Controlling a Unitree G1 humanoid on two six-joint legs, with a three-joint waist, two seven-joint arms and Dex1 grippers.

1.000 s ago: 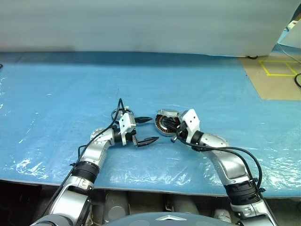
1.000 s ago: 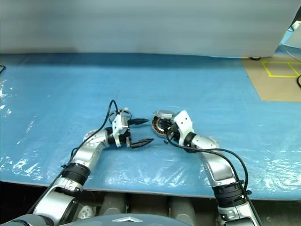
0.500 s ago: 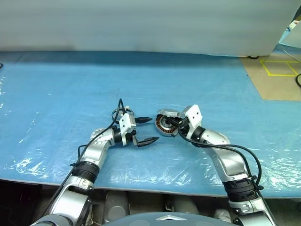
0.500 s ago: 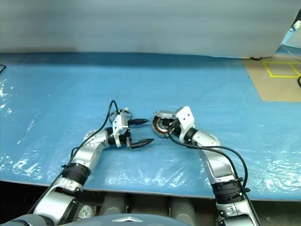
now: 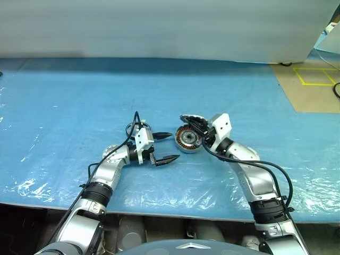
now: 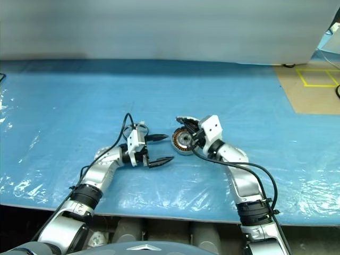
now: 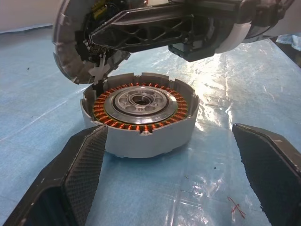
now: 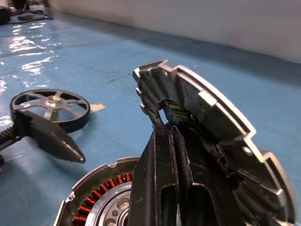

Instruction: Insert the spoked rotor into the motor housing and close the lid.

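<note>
The motor housing (image 5: 186, 141), a shallow silver can with a ring of copper windings, lies open on the blue sheet between my two hands. My right gripper (image 5: 194, 125) is shut on the lid (image 5: 189, 118), a ribbed silver disc held tilted just above the housing's far rim. My left gripper (image 5: 173, 146) stands open and level beside the housing, both black fingers pointing toward it and neither touching it. The spoked rotor (image 8: 51, 107), a dark wheel, lies flat on the sheet beyond my left gripper's finger (image 8: 51, 139).
A wrinkled blue plastic sheet (image 5: 64, 106) covers the table, whose front edge (image 5: 159, 204) runs close to me. A pale wall (image 5: 159, 26) closes the back. At the far right is a brown board with yellow tape (image 5: 313, 77).
My right gripper has risen and tipped the lid up off the housing, so the windings now show. The left arm and the housing have stayed in place.
</note>
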